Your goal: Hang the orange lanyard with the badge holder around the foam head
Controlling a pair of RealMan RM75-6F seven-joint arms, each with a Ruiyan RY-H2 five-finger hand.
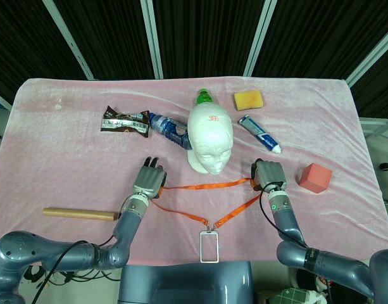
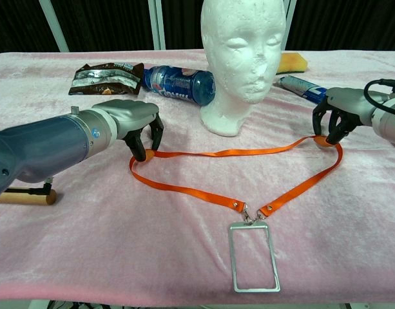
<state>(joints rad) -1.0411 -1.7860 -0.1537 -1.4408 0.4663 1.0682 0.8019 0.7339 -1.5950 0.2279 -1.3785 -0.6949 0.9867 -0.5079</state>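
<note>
The white foam head (image 1: 209,138) (image 2: 242,58) stands upright mid-table, facing me. In front of it the orange lanyard (image 1: 206,185) (image 2: 229,153) lies stretched on the pink cloth, spread wide into a loop. Its clear badge holder (image 1: 209,246) (image 2: 252,257) lies flat near the front edge. My left hand (image 1: 149,179) (image 2: 129,122) curls down over the loop's left end and pinches the strap. My right hand (image 1: 269,174) (image 2: 342,114) grips the loop's right end, with orange showing between its fingers. Both hands sit low, just to either side of the head's base.
A snack wrapper (image 1: 125,122), a blue bottle (image 1: 169,128) lying on its side and a green-capped bottle (image 1: 204,96) are behind and left of the head. A yellow sponge (image 1: 249,99), a toothpaste tube (image 1: 259,133) and a red block (image 1: 314,177) are to the right. A wooden stick (image 1: 78,214) lies front left.
</note>
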